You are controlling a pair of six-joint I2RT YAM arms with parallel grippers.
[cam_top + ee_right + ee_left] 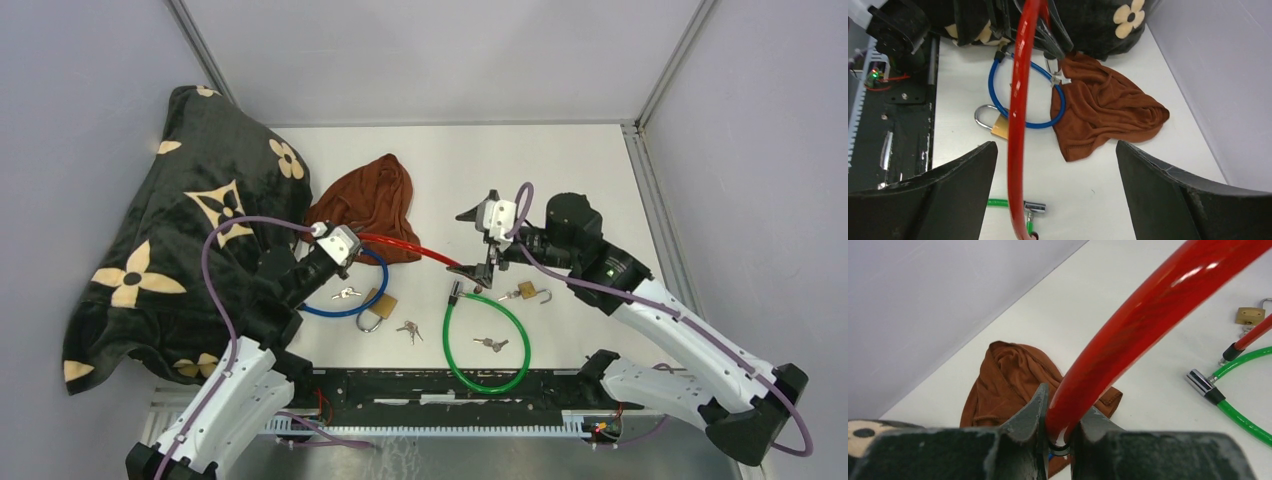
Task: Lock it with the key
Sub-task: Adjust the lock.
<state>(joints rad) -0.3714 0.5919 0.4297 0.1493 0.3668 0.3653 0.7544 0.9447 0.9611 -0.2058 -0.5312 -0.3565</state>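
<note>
Your left gripper (1060, 412) is clamped on one end of the red cable lock (400, 246), which runs across to your right gripper (478, 265), jaws wide around its free end. The cable sits off-centre there: close carelessly and it could slip out or spring aside.

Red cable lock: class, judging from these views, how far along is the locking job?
Done: the left tool is shut on the red cable. In hand: the open right tool straddles the cable near its free end. Left: picking up a key and turning it; the keys lie on the table, none held.
</note>
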